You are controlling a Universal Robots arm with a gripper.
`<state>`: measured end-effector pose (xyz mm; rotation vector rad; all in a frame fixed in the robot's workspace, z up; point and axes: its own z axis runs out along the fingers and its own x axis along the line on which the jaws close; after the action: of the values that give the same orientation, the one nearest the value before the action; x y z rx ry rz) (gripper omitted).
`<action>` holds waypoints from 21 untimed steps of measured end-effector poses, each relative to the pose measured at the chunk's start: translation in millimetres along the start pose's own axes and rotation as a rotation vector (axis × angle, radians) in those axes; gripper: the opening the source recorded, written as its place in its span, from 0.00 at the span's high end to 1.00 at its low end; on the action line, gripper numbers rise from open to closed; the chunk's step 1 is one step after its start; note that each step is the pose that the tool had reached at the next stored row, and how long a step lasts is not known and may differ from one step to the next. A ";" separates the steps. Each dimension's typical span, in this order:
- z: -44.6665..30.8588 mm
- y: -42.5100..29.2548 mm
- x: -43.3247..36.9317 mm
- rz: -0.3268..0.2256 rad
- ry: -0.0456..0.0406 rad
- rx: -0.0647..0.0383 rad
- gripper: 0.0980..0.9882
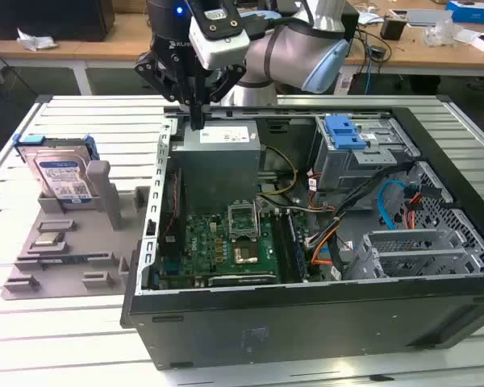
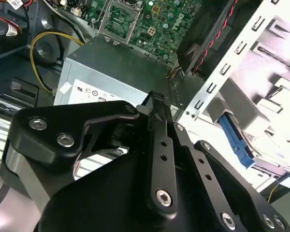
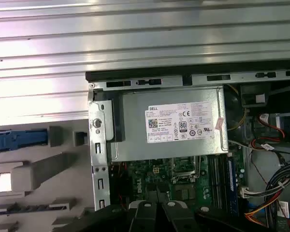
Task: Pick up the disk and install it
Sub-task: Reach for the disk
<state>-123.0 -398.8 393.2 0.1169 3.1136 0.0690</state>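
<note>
Fingers pressed together on nothing, my gripper (image 1: 198,121) hangs above the power-supply box (image 1: 218,157) at upper centre, the disk (image 1: 63,177) stands far left (propped in a grey holder (image 1: 64,250)), pick-up unstarted, which I judge calls for opened fingers.

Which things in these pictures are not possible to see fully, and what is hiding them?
- Exterior view: the lower part of the disk is hidden behind the grey stand that it sits in.
- Second wrist view: the gripper covers much of the power supply.
- First wrist view: the motherboard is cut off by the picture edge and the gripper.
</note>
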 end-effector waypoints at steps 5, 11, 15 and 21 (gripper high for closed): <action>-0.4 -1.2 15.2 0.000 0.0000 0.000 0.99; -0.5 -1.7 22.5 0.000 0.0001 0.000 0.99; -0.6 -2.0 26.6 0.000 0.0001 0.000 0.99; -0.9 -3.2 42.3 0.000 0.0000 0.000 0.99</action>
<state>-165.4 -398.8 393.0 0.1166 3.1136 0.0689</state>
